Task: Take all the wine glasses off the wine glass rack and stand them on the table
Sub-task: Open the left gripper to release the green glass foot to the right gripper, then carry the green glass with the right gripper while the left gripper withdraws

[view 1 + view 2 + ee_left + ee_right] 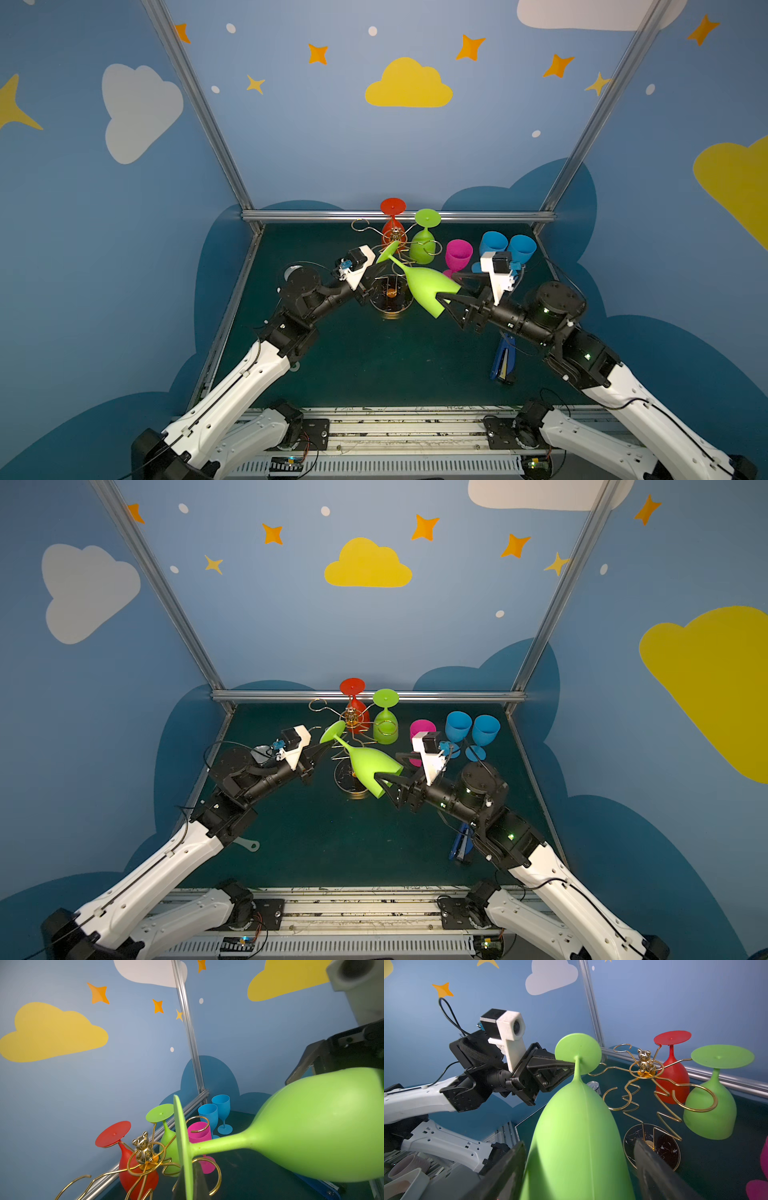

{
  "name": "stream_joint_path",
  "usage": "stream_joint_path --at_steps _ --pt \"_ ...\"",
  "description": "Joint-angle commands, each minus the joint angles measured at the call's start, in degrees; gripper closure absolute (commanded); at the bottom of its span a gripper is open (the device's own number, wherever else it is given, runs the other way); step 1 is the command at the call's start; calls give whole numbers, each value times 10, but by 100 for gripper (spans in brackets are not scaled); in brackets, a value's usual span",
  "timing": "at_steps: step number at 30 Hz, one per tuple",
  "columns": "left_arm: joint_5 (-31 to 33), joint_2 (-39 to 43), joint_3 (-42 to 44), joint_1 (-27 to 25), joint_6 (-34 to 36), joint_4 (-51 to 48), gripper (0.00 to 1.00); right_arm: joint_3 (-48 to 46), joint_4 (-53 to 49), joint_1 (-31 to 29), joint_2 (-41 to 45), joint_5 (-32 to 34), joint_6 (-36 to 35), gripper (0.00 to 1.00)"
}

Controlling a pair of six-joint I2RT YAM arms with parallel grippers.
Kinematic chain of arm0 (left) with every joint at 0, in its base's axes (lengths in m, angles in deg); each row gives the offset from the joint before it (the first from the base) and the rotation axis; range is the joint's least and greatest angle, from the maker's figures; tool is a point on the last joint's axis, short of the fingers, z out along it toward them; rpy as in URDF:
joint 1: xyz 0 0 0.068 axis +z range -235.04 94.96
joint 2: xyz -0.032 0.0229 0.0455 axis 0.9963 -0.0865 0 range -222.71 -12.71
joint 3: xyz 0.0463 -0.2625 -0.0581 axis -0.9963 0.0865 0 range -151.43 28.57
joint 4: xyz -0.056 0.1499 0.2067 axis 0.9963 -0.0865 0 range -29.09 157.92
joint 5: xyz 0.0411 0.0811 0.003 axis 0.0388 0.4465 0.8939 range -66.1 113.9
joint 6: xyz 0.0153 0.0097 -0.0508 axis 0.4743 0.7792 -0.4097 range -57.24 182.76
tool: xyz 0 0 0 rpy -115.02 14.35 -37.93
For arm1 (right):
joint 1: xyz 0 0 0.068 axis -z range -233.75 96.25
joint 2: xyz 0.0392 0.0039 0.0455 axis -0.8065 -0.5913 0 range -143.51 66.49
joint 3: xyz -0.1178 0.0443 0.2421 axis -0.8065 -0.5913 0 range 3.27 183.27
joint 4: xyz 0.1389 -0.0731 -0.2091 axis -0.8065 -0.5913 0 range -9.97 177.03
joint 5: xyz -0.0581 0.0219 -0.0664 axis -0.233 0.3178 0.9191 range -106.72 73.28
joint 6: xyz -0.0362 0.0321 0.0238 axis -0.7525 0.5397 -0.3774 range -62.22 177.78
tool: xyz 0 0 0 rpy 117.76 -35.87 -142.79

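Progress stood past the halfway mark, by my reckoning. My left gripper was clamped tight on the foot of the lime wine glass. The glass lay tilted in the air between my two arms, close by the wine glass rack. My right gripper had its jaws spread wide to either side of the bowl. In the right wrist view a gap showed on one side, so I judged it was not squeezing. The stem looked clear of the gold loops, with the foot just beside the nearest arm tip, though I could not be sure nothing touched. What was left was to draw the glass away from the rack and stand it on the table. A red glass and a second green glass hung upside down on the rack. Whether those were mine to take as well I could not tell.
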Motion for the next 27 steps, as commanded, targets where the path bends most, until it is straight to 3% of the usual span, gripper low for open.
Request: stream_joint_path --at_steps 1,9,19,22,27 --pt "13 18 8 1 -54 42 97 -20 3 12 33 15 -3 20" --pt "13 27 14 1 -64 42 97 -49 -5 21 62 70 0 21" --pt "13 25 22 1 -68 42 97 -47 56 22 -3 22 25 35" --pt "13 23 25 1 -62 36 97 -46 78 22 -21 8 38 47" --pt "37 28 37 1 -56 34 97 -44 94 21 -40 -13 52 78"
